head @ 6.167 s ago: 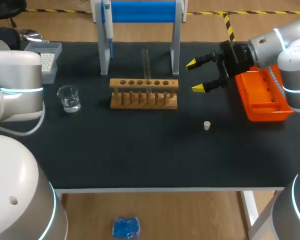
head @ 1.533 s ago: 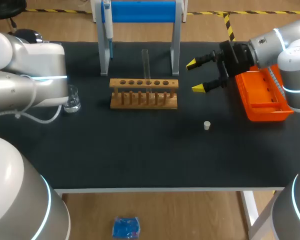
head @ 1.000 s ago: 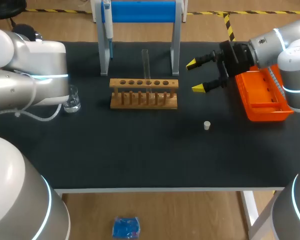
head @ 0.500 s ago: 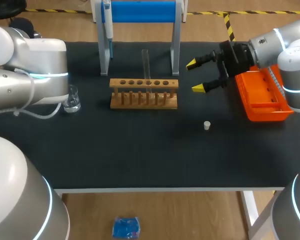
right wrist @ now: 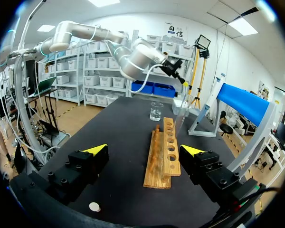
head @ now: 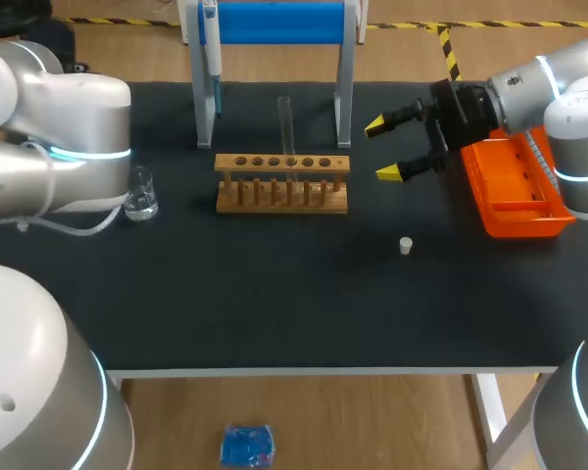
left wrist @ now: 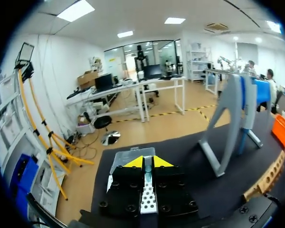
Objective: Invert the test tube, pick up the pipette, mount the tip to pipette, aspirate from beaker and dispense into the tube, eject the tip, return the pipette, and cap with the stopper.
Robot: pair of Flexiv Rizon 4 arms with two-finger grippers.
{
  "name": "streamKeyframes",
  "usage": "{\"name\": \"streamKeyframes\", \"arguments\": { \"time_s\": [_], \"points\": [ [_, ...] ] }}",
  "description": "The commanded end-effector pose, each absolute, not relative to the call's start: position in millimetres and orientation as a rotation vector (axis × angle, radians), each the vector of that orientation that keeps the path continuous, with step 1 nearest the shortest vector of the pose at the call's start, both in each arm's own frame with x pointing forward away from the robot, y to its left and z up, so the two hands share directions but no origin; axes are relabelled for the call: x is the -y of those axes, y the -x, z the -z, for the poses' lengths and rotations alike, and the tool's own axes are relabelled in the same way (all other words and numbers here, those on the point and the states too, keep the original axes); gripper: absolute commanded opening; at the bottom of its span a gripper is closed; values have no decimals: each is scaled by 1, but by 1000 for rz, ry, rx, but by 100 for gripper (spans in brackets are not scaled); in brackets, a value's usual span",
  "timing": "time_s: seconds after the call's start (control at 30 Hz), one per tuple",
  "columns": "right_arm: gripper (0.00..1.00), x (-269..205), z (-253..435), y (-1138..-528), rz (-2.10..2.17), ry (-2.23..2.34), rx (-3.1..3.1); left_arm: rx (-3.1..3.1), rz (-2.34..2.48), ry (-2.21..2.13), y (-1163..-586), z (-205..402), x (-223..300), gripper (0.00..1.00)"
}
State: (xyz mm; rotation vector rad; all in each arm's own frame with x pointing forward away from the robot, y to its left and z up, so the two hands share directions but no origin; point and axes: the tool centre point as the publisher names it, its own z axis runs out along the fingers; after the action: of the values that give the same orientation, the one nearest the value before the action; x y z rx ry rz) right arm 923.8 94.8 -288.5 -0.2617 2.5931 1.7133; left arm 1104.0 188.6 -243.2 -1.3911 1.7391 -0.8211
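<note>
Left arm (head: 69,137) shifted; only wrist view shows left claw (left wrist: 147,162) together over tip box (left wrist: 119,163); right claw (head: 390,149) apart.

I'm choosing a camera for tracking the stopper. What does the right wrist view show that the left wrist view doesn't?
Only the right wrist view: the stopper beside the open right hand, the beaker, and the left arm. Only the left wrist view: the orange tray and, clearly, the tip box under the shut left hand. Both: the wooden rack and the pipette stand.
</note>
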Motion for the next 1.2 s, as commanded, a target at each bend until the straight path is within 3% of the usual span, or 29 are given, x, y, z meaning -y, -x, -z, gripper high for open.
{"name": "streamKeyframes", "arguments": {
  "time_s": [0.03, 0.57, 1.2],
  "points": [
    [100, -94, 288, -924, -1713, 264, -2594, -1886, 927, 1290, -1044, 204, -177, 0],
    [100, -94, 288, -924, -1713, 264, -2594, -2297, 1147, 826, -924, 165, -56, 0],
    [100, -94, 288, -924, -1713, 264, -2594, -2297, 1147, 826, -924, 165, -56, 0]
  ]
}}
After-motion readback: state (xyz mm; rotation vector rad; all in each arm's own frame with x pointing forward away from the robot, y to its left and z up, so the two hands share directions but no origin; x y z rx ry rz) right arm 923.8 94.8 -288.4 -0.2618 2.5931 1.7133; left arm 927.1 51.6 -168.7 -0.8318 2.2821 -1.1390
